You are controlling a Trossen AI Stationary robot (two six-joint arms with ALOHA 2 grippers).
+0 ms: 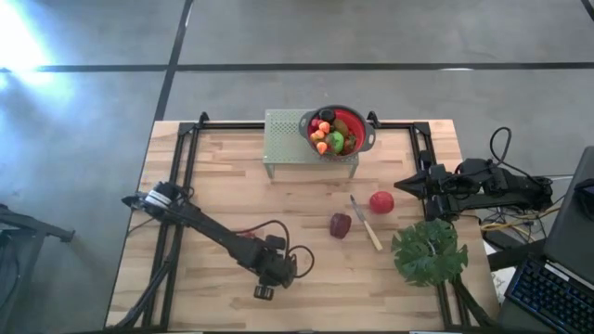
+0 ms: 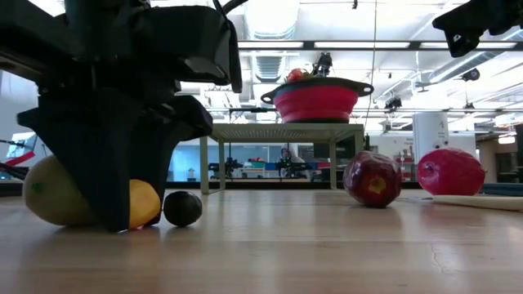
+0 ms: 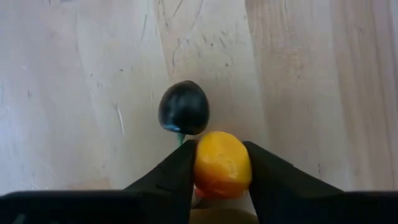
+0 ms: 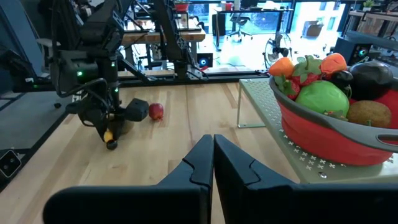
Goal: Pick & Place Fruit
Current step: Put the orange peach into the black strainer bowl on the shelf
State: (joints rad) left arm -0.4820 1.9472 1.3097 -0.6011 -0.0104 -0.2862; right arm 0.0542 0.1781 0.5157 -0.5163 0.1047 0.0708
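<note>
The wooden table (image 1: 223, 186) carries everything, with a pale perforated stand (image 1: 283, 139) at its far edge holding a red bowl (image 1: 353, 119) heaped with fruit: a green apple (image 4: 322, 97), a kiwi (image 4: 368, 113), orange pieces and strawberries. A big green leaf (image 1: 429, 252) lies at the right near corner, just beside a slim knife (image 1: 366, 225). Between them and the stand sit a red apple (image 1: 380, 201) and a dark maroon fruit (image 1: 341, 224). The left tool (image 3: 221, 171) is down at the table's near middle, its fingers pinching a small orange fruit (image 3: 222, 165), with a dark berry (image 3: 184, 107) touching it just beyond. The right tool (image 4: 212, 154) hangs near the right edge, fingers pressed together on nothing.
</note>
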